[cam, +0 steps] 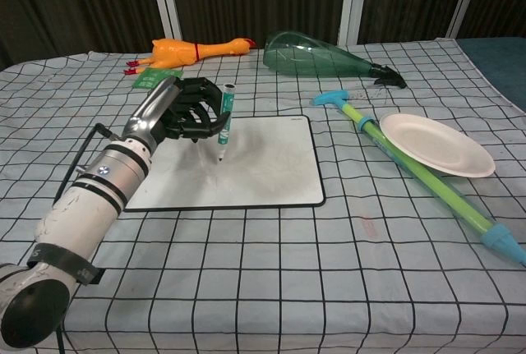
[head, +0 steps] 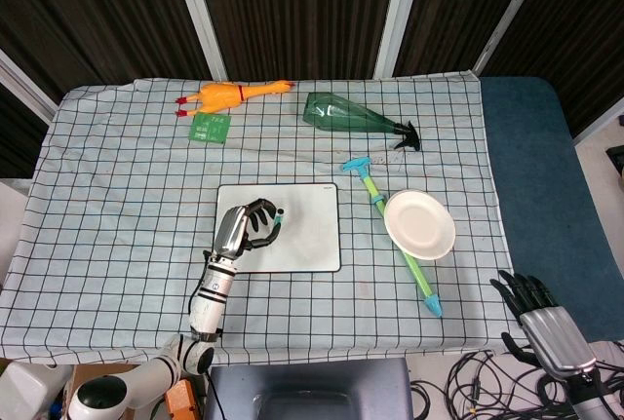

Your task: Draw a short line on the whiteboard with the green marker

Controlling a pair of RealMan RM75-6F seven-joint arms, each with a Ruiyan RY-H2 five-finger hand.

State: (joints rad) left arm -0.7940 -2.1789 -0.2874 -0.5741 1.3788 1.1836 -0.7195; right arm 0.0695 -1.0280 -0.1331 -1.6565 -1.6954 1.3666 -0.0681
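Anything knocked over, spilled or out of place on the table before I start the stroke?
Only the green bottle lies on its side near the far edge, with no spill visible. The white plate sits partly on the long toy pump. The left robot hand holds the green marker over the whiteboard.

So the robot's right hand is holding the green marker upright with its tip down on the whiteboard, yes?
Not quite: the left hand holds the green marker, as the chest view shows. The right hand is off the table's near corner, holding nothing. The rest stands: the marker is roughly upright, tip at the whiteboard.
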